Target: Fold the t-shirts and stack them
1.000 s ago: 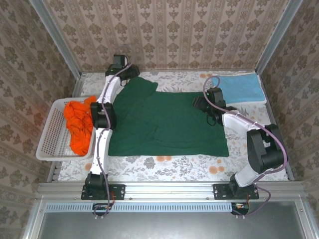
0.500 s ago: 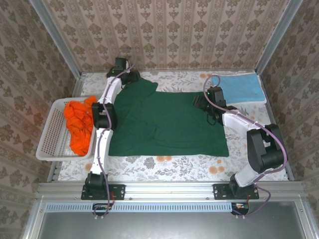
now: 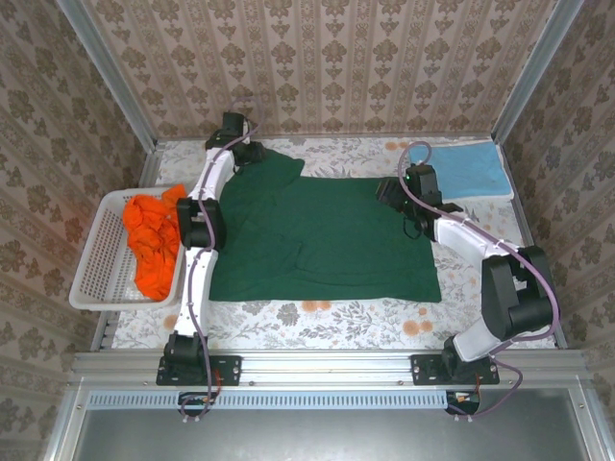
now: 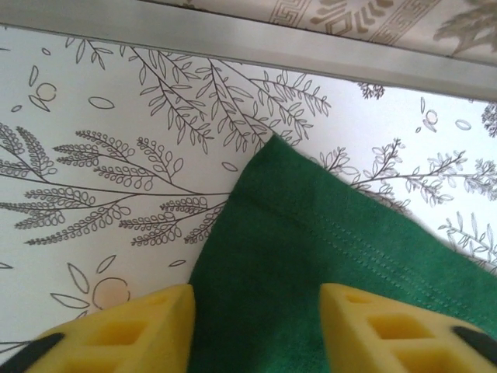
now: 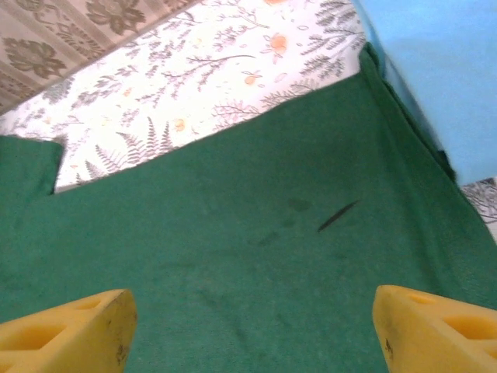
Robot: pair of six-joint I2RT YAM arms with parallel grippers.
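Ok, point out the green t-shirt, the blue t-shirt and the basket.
green t-shirt (image 3: 336, 235): top view, middle of its body.
blue t-shirt (image 3: 471, 171): top view, its centre.
basket (image 3: 96, 261): top view, bare lattice floor.

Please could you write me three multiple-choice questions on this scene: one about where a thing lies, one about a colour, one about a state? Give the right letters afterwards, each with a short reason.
1. Where on the table does the light blue shirt lie?
A. Near left corner
B. Far right corner
C. The middle

2. What colour are the shirts in the white basket?
A. Orange
B. Light blue
C. Dark green

3. How do the jaws of the right gripper stand?
A. Open, over the dark green shirt
B. Shut on the light blue shirt
C. Shut on the basket's rim

Answers:
1 B: the top view shows the folded blue cloth at the far right.
2 A: the heap in the basket is bright orange.
3 A: the right wrist view shows both fingers wide apart, with green cloth lying flat beneath.
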